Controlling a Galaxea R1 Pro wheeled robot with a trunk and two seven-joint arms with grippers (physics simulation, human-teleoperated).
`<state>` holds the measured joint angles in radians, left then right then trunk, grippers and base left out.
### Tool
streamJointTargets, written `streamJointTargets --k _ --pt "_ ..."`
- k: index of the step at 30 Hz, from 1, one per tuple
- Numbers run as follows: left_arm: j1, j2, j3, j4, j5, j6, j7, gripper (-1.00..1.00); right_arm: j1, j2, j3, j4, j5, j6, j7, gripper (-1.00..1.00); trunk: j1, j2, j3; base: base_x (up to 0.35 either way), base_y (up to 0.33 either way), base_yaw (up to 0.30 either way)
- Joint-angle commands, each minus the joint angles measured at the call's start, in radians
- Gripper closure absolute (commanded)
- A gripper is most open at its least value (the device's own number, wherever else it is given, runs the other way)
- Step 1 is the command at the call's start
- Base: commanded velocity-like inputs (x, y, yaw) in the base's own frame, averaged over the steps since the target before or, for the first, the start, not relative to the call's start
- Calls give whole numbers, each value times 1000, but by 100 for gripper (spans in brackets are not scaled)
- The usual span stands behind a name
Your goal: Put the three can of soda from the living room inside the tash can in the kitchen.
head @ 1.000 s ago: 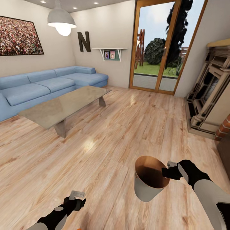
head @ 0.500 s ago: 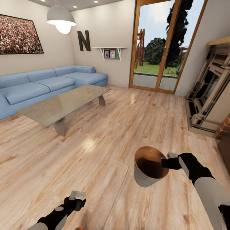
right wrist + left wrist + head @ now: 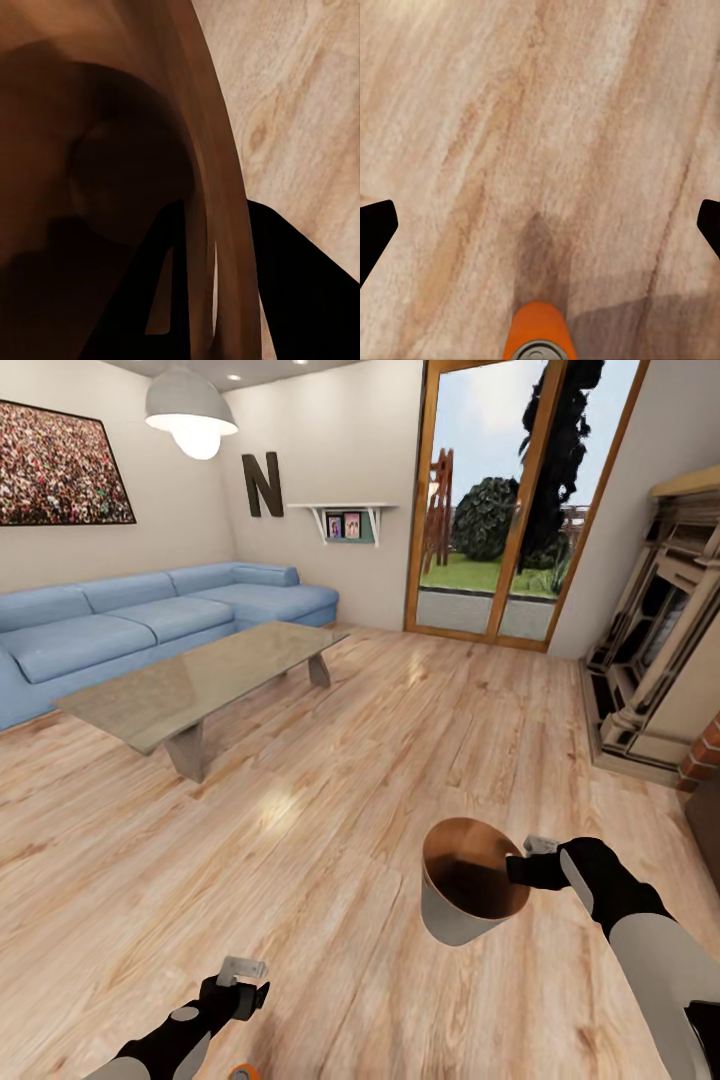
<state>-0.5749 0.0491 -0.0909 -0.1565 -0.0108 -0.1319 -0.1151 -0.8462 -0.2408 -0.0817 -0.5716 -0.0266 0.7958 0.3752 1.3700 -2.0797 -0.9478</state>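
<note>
The right gripper (image 3: 524, 868) pinches the bin (image 3: 462, 905) by its rim, held off the floor (image 3: 330, 800). The left gripper (image 3: 243, 985), spread wide, hangs over an orange can (image 3: 540, 332) just below it, so the left arm is nearer; the can's axis is unclear.

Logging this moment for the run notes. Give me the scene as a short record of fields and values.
room: living room, blue sofa, glass coffee table, garden doors
right gripper: clamped on the rim of the trash can, bin held off the floor
trash can inside: copper-brown; no can made out in it
left gripper: open, fingers wide apart
orange soda can: on the wood floor under the left gripper
</note>
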Motion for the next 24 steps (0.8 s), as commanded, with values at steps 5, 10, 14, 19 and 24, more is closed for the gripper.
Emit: streamJointTargets --k 5,10,14,19,24 --pt "1 0 -5 0 0 0 0 -100 -1 1 0 -1 -15 3 -6 100 19 -35 -16 0 0 0" --pt "0 0 -12 0 0 0 0 -100 -1 1 4 -1 -15 3 -6 100 38 -70 -31 0 0 0" --pt "0 0 -13 0 0 0 0 -100 -1 1 4 -1 -15 3 -6 100 54 -98 -44 0 0 0" --pt "0 0 -13 0 -1 0 0 -100 -1 3 5 -1 -15 3 -6 100 73 -133 -59 0 0 0" --pt "0 0 -13 0 0 0 0 -100 -1 3 5 -1 -15 3 -6 100 92 -168 -75 0 0 0"
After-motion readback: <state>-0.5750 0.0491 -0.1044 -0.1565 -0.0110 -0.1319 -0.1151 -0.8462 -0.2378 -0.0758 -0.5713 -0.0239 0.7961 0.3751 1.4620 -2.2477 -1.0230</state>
